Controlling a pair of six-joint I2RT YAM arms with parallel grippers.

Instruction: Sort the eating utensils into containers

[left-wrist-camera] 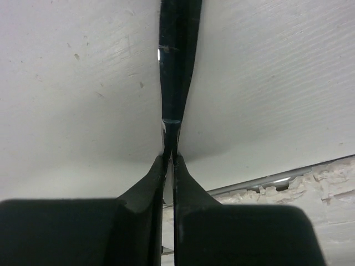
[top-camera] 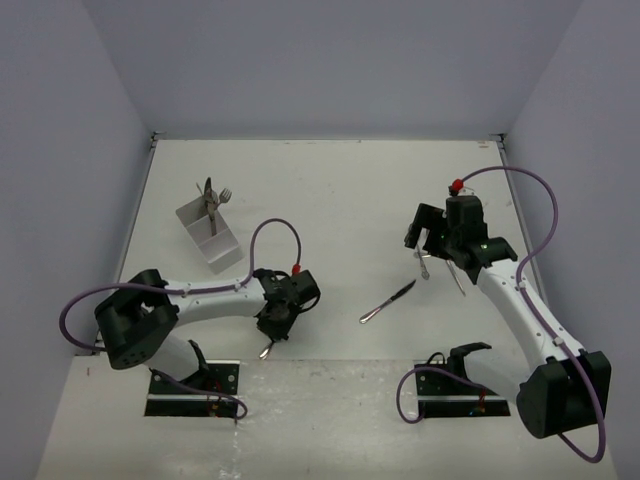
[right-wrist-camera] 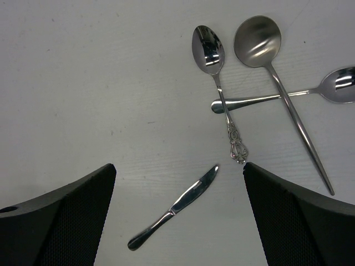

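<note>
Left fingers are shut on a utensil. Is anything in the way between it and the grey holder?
Nothing visible. The table between the left gripper with its utensil and the holder is bare. The loose knife lies off to the right of that line. A fork already stands in the holder's far end.

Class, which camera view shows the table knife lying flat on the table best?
The right wrist view: the knife lies whole and large, blade and handle easy to tell apart. The top external view shows the knife only as a small thin sliver. The left wrist view does not show it.
</note>
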